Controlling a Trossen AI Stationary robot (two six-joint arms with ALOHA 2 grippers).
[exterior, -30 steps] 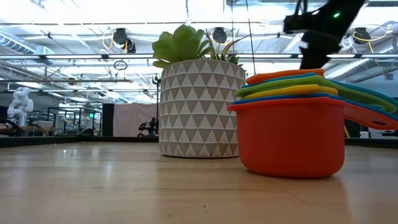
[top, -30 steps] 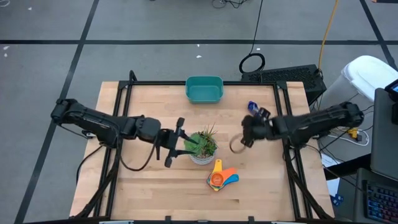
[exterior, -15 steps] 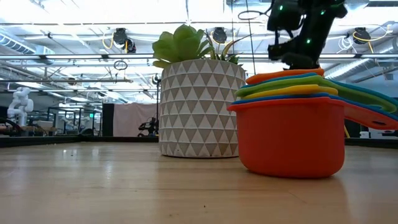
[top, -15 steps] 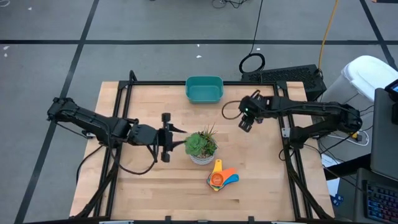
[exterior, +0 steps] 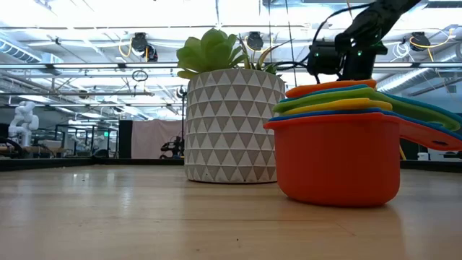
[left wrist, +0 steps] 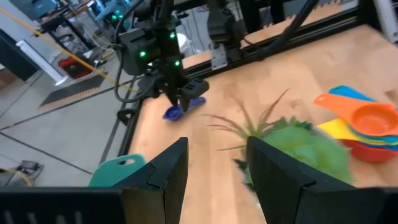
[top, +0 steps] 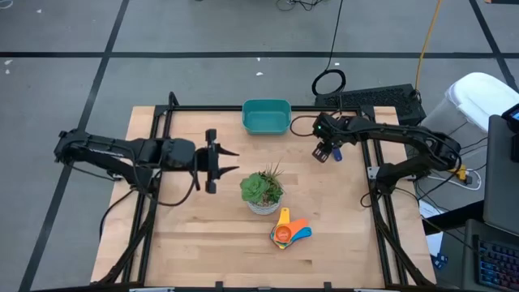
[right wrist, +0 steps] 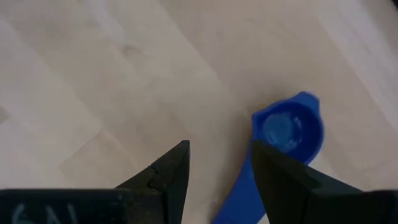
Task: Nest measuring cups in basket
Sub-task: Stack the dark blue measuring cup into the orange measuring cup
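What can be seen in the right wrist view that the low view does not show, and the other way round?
Only the right wrist view shows a small dark blue measuring cup lying alone on the bare wooden table, just beyond the right gripper's parted fingers.

Only the low view shows the stack of nested measuring cups, red one outermost, beside the potted plant, with the room behind them.

Both show the table and part of the right arm.

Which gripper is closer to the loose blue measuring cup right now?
Right. The right gripper hangs just above the blue cup; the left gripper is across the table, beyond the plant.
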